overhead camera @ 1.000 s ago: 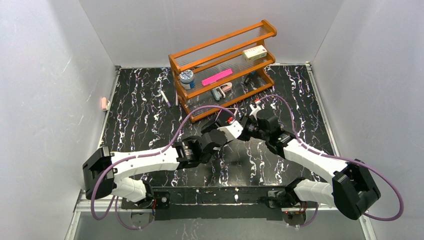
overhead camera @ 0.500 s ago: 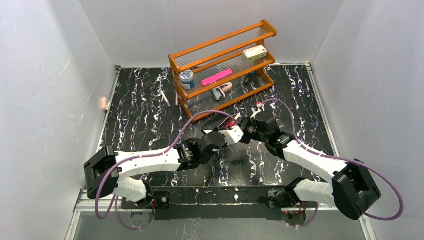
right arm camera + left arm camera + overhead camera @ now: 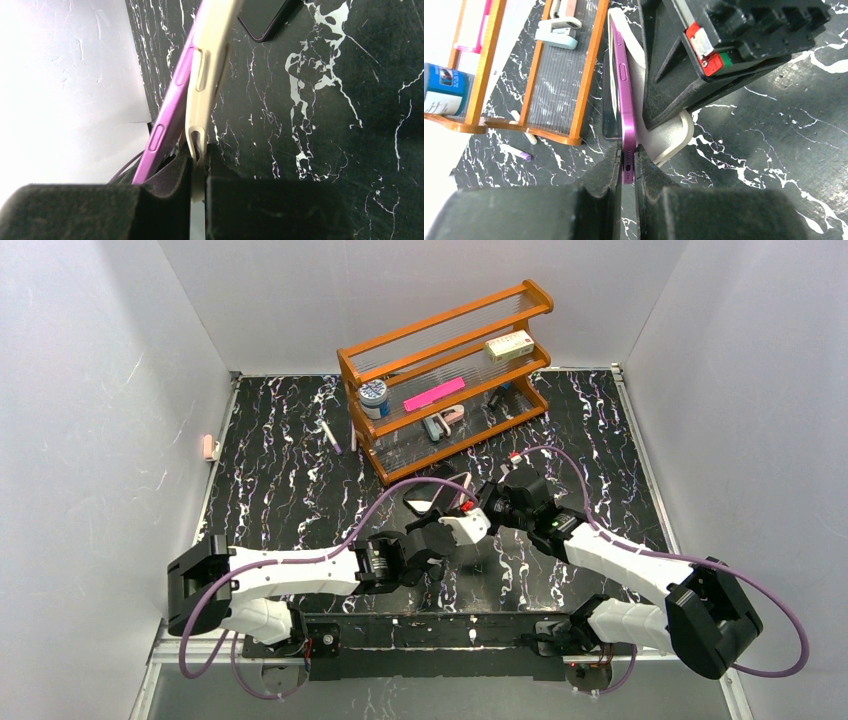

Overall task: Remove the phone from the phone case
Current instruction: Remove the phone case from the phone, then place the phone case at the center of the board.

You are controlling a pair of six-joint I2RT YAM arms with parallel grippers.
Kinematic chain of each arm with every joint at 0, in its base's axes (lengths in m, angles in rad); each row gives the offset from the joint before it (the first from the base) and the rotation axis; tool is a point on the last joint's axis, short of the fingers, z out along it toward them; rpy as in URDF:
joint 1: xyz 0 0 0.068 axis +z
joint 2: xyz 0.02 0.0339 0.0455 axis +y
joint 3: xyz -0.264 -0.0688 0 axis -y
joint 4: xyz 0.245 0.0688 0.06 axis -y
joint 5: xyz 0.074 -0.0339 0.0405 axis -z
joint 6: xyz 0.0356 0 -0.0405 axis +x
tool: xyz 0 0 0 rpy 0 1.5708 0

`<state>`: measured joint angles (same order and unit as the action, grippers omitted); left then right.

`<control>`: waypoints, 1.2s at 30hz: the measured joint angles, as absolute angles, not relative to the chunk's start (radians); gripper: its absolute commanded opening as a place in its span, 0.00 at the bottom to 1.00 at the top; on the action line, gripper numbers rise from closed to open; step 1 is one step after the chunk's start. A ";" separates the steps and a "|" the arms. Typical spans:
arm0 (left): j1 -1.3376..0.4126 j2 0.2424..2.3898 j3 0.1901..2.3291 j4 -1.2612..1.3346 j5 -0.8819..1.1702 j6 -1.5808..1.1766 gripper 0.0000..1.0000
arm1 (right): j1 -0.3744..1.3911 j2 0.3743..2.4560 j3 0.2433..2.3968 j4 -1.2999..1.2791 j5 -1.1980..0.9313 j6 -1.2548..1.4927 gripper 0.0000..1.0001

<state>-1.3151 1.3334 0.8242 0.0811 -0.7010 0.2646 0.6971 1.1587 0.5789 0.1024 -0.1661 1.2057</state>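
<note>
Overhead, both arms meet above the black marbled table (image 3: pixel 280 470), near the orange rack (image 3: pixel 445 370). Left wrist: the left gripper (image 3: pixel 626 161) is clenched on the purple phone (image 3: pixel 625 95)'s end, with the cream phone case (image 3: pixel 671 137) bowed away beside it. Right wrist: the right gripper (image 3: pixel 199 159) pinches the case's rim, the phone partly out.
</note>
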 measured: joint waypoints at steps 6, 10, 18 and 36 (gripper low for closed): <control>-1.374 1.264 0.824 0.061 -0.722 0.227 0.00 | 0.659 1.186 0.577 0.095 -0.001 1.220 0.01; -1.385 1.230 0.824 0.030 -0.722 0.197 0.00 | 0.620 1.187 0.577 0.101 0.044 1.214 0.01; -1.385 1.206 0.825 -0.131 -0.804 0.125 0.00 | 0.487 1.187 0.562 0.105 0.019 1.084 0.01; -1.278 1.246 0.824 -0.447 -1.029 -0.155 0.00 | 0.202 1.413 0.551 0.068 -0.276 0.731 0.38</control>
